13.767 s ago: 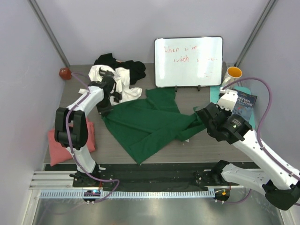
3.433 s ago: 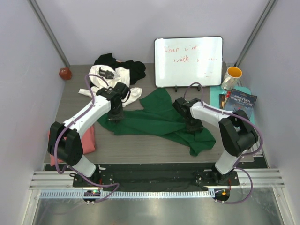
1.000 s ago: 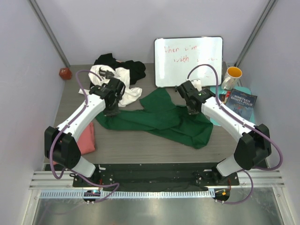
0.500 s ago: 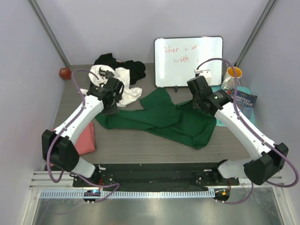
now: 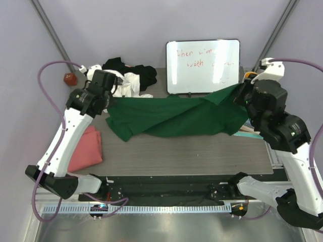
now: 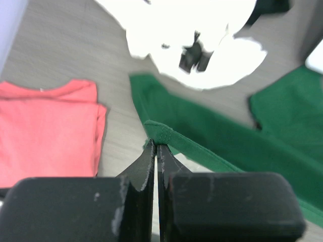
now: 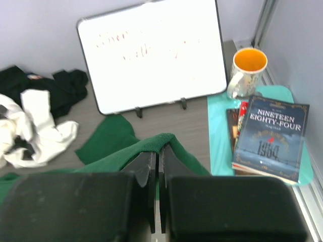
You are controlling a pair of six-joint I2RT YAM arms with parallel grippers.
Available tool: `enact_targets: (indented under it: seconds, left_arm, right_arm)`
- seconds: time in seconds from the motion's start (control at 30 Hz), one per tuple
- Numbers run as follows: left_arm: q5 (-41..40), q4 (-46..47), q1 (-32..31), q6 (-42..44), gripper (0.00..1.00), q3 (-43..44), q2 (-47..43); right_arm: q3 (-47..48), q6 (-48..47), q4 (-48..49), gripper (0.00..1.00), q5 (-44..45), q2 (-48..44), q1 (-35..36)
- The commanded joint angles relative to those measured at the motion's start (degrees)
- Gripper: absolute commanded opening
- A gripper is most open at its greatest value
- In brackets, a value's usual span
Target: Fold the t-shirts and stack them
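The dark green t-shirt (image 5: 171, 118) hangs stretched in the air between my two grippers, above the table. My left gripper (image 5: 108, 101) is shut on its left hem corner (image 6: 157, 132). My right gripper (image 5: 239, 91) is shut on its right edge (image 7: 161, 141). The salmon pink t-shirt (image 5: 83, 154) lies folded at the left front and also shows in the left wrist view (image 6: 48, 131). The white t-shirt (image 5: 132, 84) and the black t-shirt (image 5: 144, 73) lie crumpled together at the back left, and both show in the right wrist view, white (image 7: 35, 131) and black (image 7: 55, 88).
A whiteboard (image 5: 203, 65) stands at the back centre. An orange-lined mug (image 7: 246, 70), a book (image 7: 270, 136) and a teal mat (image 7: 219, 131) sit at the right. A red block (image 5: 69, 78) lies at the far left back.
Both grippers have risen and moved apart, lifting the green t-shirt off the table and stretching it between them. The right arm rose high above the table.
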Motion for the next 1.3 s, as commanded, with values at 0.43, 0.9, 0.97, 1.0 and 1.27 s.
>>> enact_targets:
  seconds: [0.43, 0.9, 0.97, 1.0, 1.27]
  left_arm:
    - [-8.0, -5.4, 0.4, 2.8, 0.0, 22.7, -5.3]
    - [-6.6, -6.2, 0.4, 6.5, 0.0, 30.3, -6.4]
    - [-6.7, -6.7, 0.4, 7.5, 0.0, 30.8, -5.8]
    - [-7.0, -7.1, 0.4, 7.7, 0.0, 30.8, -5.7]
    - [-12.6, -2.3, 0.4, 8.5, 0.0, 26.9, -4.5]
  right_arm:
    - [19.7, -3.6, 4.2, 0.01, -12.7, -1.0, -0.1]
    - [26.6, -4.4, 5.0, 0.01, -22.7, -0.7, -0.1]
    - [29.5, -4.9, 2.7, 0.01, -22.0, 0.9, -0.1]
    - [29.9, -5.1, 2.1, 0.01, -21.6, 1.3, -0.1]
    - [24.0, -9.3, 2.9, 0.01, -9.3, 4.4, -0.1]
